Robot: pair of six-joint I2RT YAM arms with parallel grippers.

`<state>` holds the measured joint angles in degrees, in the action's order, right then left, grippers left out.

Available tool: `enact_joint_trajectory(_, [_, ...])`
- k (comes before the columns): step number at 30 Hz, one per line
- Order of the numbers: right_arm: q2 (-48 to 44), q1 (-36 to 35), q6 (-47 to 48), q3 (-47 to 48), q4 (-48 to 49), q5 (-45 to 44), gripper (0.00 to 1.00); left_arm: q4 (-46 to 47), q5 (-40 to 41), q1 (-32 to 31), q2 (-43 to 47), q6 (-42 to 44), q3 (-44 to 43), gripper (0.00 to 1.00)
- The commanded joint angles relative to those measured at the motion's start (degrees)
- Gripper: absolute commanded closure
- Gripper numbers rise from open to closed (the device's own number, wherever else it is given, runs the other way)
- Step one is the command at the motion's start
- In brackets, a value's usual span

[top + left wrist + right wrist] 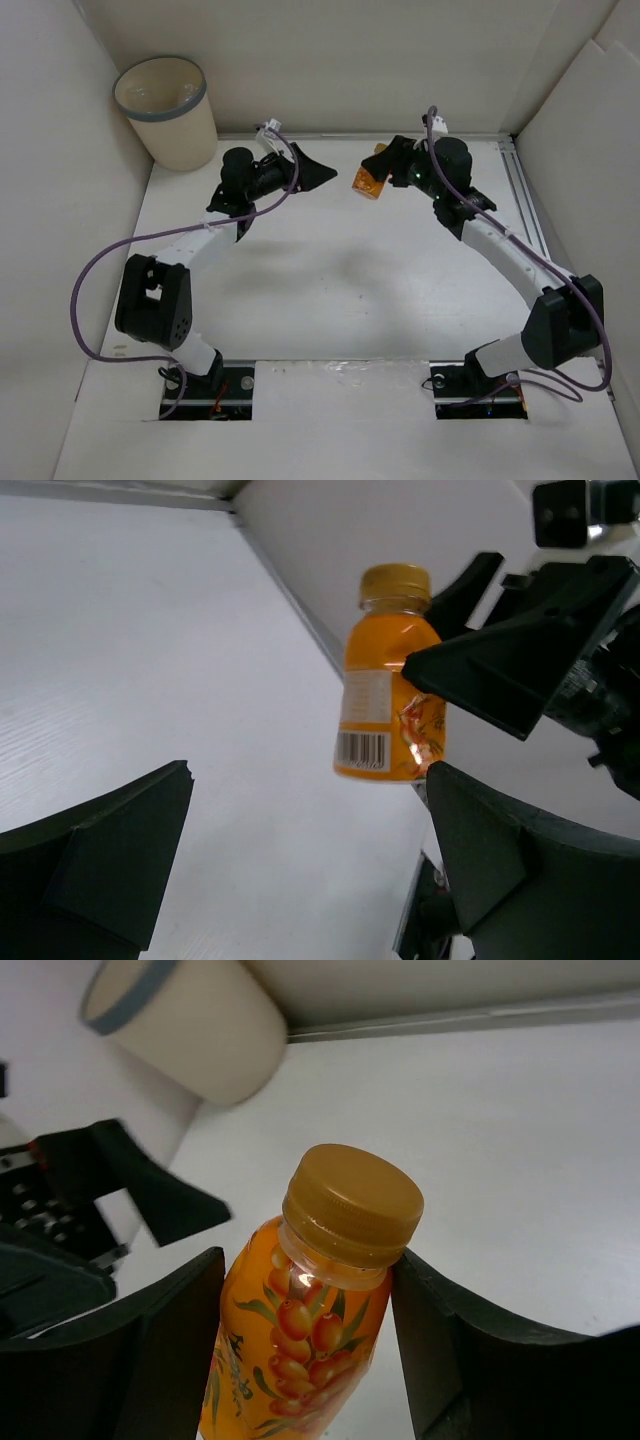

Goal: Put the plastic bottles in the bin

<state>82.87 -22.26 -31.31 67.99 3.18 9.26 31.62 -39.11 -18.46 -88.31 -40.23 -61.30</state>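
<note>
My right gripper (375,172) is shut on an orange-filled plastic bottle (367,183) with an orange cap, held in the air over the far middle of the table. In the right wrist view the bottle (300,1330) sits between the two fingers. My left gripper (318,174) is open and empty, facing the bottle from the left; the bottle (388,680) shows just beyond its fingers. The cream bin (168,110) with a grey rim stands at the far left corner and also shows in the right wrist view (185,1025). No other bottles are in view.
White walls enclose the table on the left, far and right sides. A metal rail (525,205) runs along the right edge. Purple cables loop beside both arms.
</note>
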Motion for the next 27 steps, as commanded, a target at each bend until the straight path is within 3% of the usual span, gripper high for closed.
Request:
enact_joint_trajectory(1, [-0.9,-0.9,5.6,1.4,9.1,17.5,1.00,25.5,-11.5,-1.9,0.1,-8.1,0.5,0.00])
enact_joint_trajectory(6, [-1.4,-0.4,-0.5,0.9,19.4,30.0,1.00,38.0,-16.2,-4.5,-2.7,-15.0,1.0,0.00])
enact_joint_trajectory(12, [-2.4,-0.4,-1.6,0.4,23.2,30.6,1.00,51.4,-20.2,-4.5,-6.3,-24.1,1.5,0.00])
enact_joint_trajectory(22, [0.0,-0.4,-6.8,1.5,30.6,33.7,1.00,53.5,-21.3,-7.3,-7.5,-25.2,1.0,0.00])
enact_joint_trajectory(27, [0.0,-1.6,-6.8,2.1,30.6,33.7,1.00,50.2,-20.1,-7.3,-7.0,-23.9,-0.2,0.01])
